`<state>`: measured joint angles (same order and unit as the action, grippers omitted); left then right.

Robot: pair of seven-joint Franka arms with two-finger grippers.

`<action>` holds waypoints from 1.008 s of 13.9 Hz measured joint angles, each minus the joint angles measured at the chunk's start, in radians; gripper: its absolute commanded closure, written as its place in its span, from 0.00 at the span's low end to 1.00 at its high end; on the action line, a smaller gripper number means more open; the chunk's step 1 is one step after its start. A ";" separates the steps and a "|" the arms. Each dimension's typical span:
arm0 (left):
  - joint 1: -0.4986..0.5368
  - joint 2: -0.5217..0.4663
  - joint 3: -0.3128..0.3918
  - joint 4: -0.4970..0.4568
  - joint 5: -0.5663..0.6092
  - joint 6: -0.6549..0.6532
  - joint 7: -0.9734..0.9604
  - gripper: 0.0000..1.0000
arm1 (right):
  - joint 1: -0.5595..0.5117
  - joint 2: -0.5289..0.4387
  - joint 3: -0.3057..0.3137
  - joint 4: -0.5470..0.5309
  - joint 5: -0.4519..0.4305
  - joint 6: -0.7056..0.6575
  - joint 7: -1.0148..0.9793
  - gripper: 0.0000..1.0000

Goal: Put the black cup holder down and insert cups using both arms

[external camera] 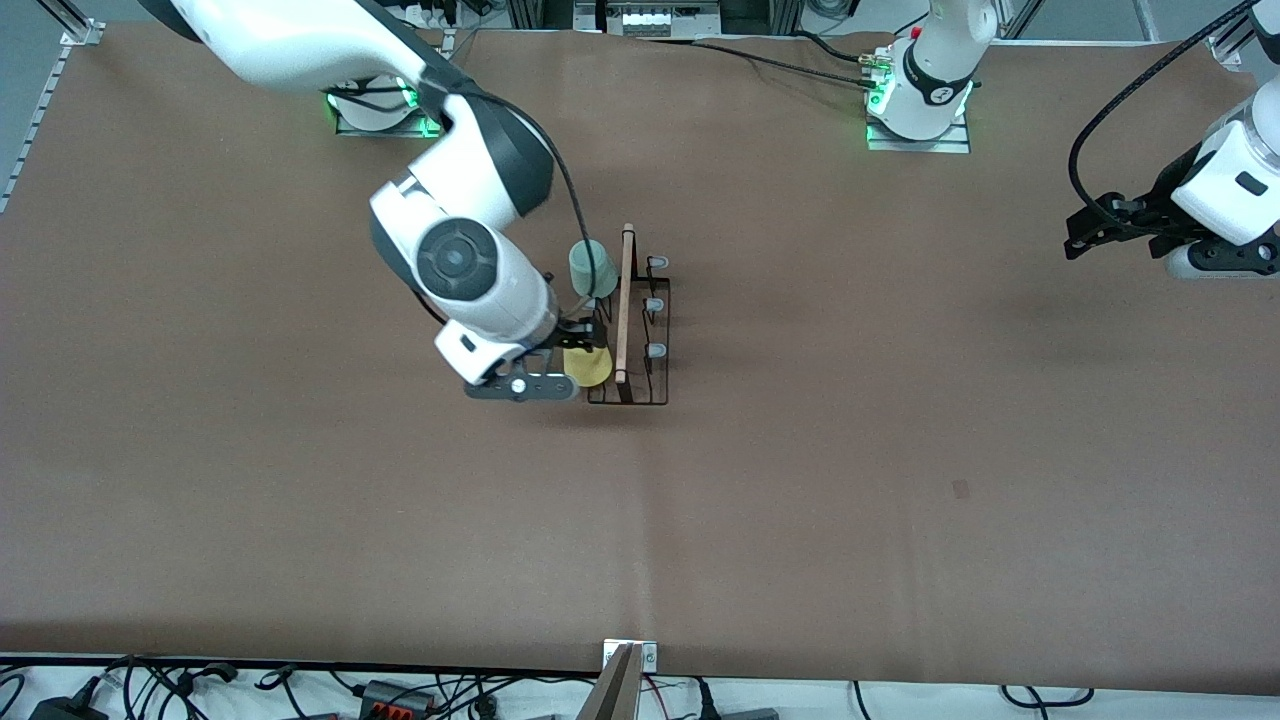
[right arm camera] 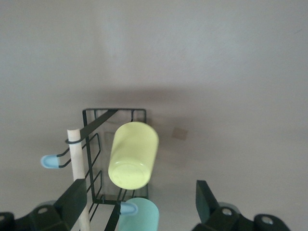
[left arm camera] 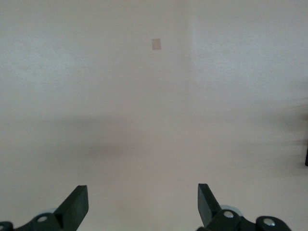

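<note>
The rack [external camera: 640,340] stands upright on the brown table [external camera: 850,480], near its middle, with its wooden rod [external camera: 625,300] running along the top. Two cups hang on prongs on the side toward the right arm's end: the green cup [external camera: 591,268] farther from the front camera, the yellow cup [external camera: 588,366] nearer to it. In the right wrist view the yellow cup [right arm camera: 133,155] sits tilted over its prong, bottom outward, with the green cup [right arm camera: 139,214] beside it at the picture's edge. Three grey-blue prong tips [external camera: 655,305] on the side toward the left arm's end are bare.

The right gripper [external camera: 570,345] hangs just beside the yellow cup, fingers [right arm camera: 72,199] spread wide and holding nothing. The left gripper [external camera: 1095,228] waits over the table at the left arm's end, well apart from the rack, fingers [left arm camera: 77,202] spread wide and empty.

Both arm bases show green lights. Loose cables [external camera: 200,690] lie along the table's edge nearest the front camera.
</note>
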<state>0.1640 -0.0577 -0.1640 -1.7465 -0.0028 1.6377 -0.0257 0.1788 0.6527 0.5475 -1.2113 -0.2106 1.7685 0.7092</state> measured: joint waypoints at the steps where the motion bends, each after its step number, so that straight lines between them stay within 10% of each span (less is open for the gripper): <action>1: 0.000 0.000 0.000 0.000 0.000 0.000 0.000 0.00 | -0.022 -0.029 0.000 0.017 0.000 -0.028 -0.025 0.00; 10: 0.002 0.000 0.001 0.000 0.000 0.000 0.000 0.00 | -0.246 -0.139 -0.028 0.071 0.000 -0.160 -0.246 0.00; 14: 0.002 0.000 0.001 0.000 0.000 0.000 0.000 0.00 | -0.258 -0.226 -0.252 0.056 0.065 -0.176 -0.532 0.00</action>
<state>0.1659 -0.0576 -0.1629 -1.7463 -0.0028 1.6377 -0.0257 -0.0790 0.4268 0.2954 -1.1557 -0.1460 1.5924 0.1768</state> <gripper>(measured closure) 0.000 0.000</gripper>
